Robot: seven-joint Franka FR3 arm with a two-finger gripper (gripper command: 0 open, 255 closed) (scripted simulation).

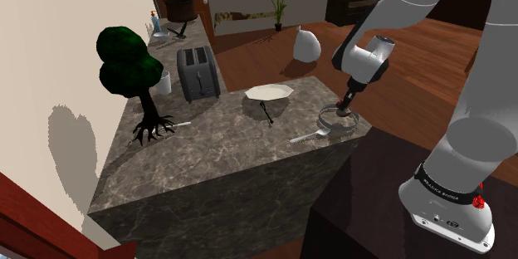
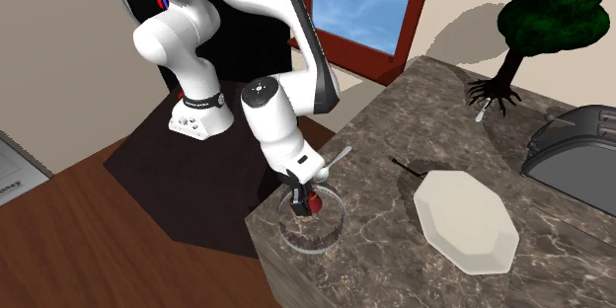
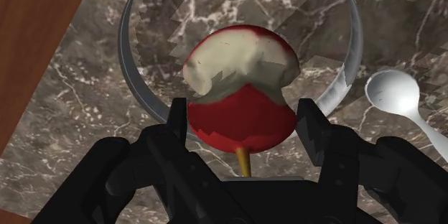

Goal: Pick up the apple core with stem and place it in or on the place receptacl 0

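Now the apple core (image 3: 240,72), red skin under a bitten pale crown, stem pointing back toward the wrist, sits pinched between the black fingers of the gripper (image 3: 243,113), jaws pressing on its two sides. It hangs inside the ring of the clear glass bowl (image 3: 129,50) at the edge of the marble counter (image 3: 64,129), low enough that a release should set it down gently, so this looks like the placing step. A white spoon (image 3: 391,93) lies just beside the bowl, the white plate (image 2: 464,222) well apart.
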